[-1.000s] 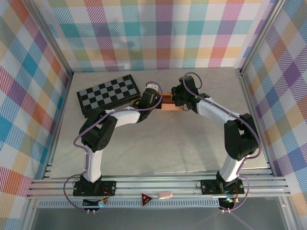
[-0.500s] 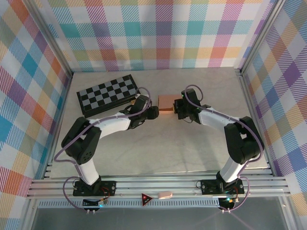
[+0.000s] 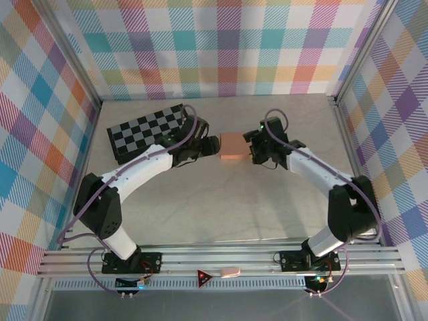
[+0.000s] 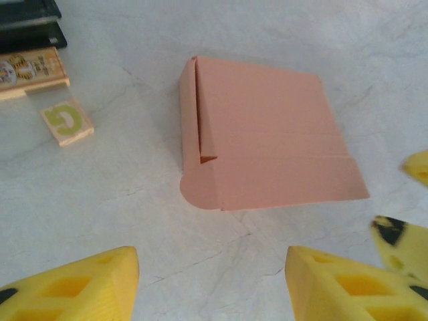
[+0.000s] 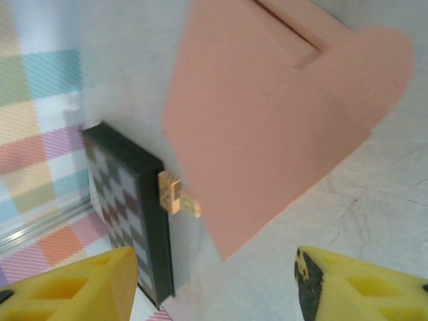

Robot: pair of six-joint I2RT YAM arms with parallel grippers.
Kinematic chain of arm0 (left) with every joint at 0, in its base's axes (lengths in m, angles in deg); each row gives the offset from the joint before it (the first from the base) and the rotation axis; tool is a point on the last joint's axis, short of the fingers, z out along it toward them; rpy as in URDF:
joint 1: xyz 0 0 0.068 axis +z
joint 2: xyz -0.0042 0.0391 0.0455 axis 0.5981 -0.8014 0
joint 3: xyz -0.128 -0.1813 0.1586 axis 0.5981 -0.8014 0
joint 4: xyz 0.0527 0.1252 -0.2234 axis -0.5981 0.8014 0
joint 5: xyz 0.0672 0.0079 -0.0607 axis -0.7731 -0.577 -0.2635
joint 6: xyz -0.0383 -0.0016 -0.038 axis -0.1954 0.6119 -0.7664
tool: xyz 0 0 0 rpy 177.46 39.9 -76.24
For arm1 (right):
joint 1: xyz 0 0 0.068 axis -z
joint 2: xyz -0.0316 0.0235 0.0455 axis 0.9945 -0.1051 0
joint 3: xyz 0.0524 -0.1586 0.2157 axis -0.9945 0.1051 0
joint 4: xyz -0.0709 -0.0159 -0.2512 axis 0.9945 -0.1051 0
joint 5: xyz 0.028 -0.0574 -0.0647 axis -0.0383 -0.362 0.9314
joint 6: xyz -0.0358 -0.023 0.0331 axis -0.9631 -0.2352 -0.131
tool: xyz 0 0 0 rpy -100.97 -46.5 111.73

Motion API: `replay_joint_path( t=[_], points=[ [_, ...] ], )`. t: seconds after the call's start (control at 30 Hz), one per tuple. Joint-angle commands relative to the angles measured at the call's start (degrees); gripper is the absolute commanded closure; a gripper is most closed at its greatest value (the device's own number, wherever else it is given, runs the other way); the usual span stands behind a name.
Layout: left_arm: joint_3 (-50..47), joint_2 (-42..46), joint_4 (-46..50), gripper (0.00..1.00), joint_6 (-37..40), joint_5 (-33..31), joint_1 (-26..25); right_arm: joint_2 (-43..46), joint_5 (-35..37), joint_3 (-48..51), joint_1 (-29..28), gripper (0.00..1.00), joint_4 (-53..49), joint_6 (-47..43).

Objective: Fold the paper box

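Card, thin and matte salmon-orange, forms your paper box (image 3: pixel 232 145): a flattened rectangle with crisp creases and one rounded tab at a corner. It lies on the table between your two grippers, gripped by neither. Your left gripper (image 3: pixel 212 144) and right gripper (image 3: pixel 253 150) both stand wide, their yellow fingers (image 4: pixel 80 287) holding nothing. You have a pale, faintly veined table (image 3: pixel 221 200), a black-and-grey checkerboard (image 3: pixel 148 130) left of the box, and pastel plaid walls (image 3: pixel 221 47) around.

Right gripper (image 5: pixel 215 287) jaws apart, nothing between; paper box (image 5: pixel 267 127) just ahead of it, checkered board (image 5: pixel 127 200) and small block (image 5: pixel 178 195) ahead-left.
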Motion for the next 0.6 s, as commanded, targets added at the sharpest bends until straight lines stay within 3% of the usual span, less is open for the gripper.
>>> replay_joint_path(
  t=[0.0, 0.13, 0.27, 0.4, 0.57],
  points=[
    [5.5, -2.3, 11.3, 0.41, 2.2, 1.6, 2.2, 5.4, -1.2, -4.5, 3.3, 0.34, -13.3, -16.3],
    [9.7, -4.9, 13.8, 0.39, 3.3, 7.2, 5.3, 5.6, -9.3, -9.7, 10.5, 0.31, -21.1, -31.2],
    [13.2, -11.4, 14.0, 0.39, 2.9, 19.8, 9.2, -0.4, -21.5, -15.0, 18.0, 0.32, -26.1, -43.2],
    [15.6, -17.5, 10.6, 0.40, 1.6, 26.8, 11.5, -9.4, -23.5, -22.8, 19.3, 0.37, -32.8, -53.6],
    [18.0, -22.8, 6.4, 0.40, 0.0, 30.3, 13.0, -18.5, -27.0, -28.1, 19.4, 0.43, -33.8, -57.5]
  ],
)
